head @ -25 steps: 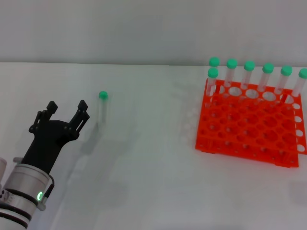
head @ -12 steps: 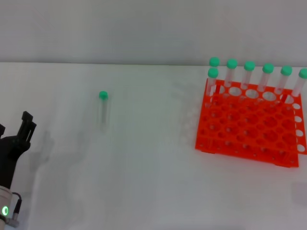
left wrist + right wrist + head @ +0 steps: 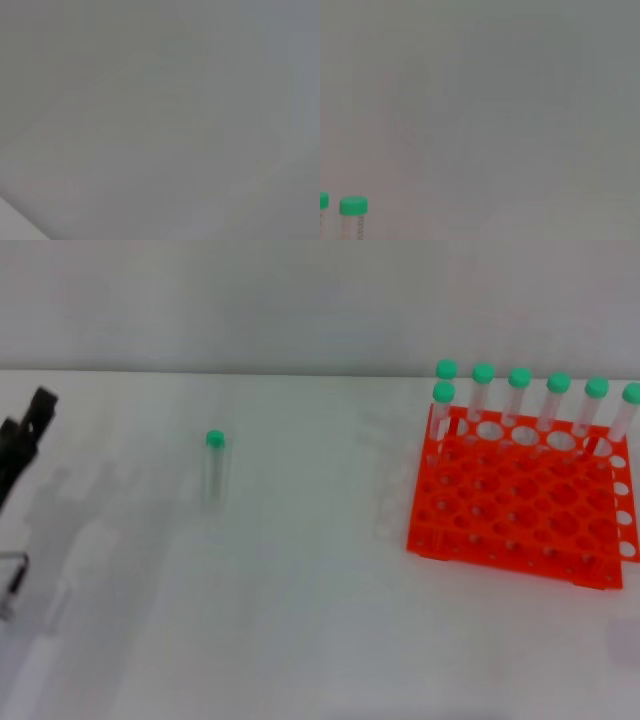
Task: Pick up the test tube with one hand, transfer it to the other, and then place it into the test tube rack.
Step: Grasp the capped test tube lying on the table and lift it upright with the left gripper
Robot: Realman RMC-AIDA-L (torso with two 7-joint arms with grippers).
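White worktop (image 3: 300,620): I see the test tube (image 3: 214,465) lying at nine o'clock from the test tube rack (image 3: 515,495); left end effector (image 3: 22,435) far off at nine o'clock, grip state unreadable.

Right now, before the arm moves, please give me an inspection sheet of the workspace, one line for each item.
Surface: white table, with faint shadows at its left side.
Job's things: one test tube with a green cap lies alone on the table, left of centre, touched by nothing. The orange test tube rack stands at the right and carries seven capped tubes along its far edge; its other holes look empty.
Clutter: nothing seen.
Grippers: the left gripper is at the left edge of the head view, apart from the test tube and only partly in frame. The right gripper is not in view.
Cables: nothing seen.
Surroundings: plain grey wall behind the table.
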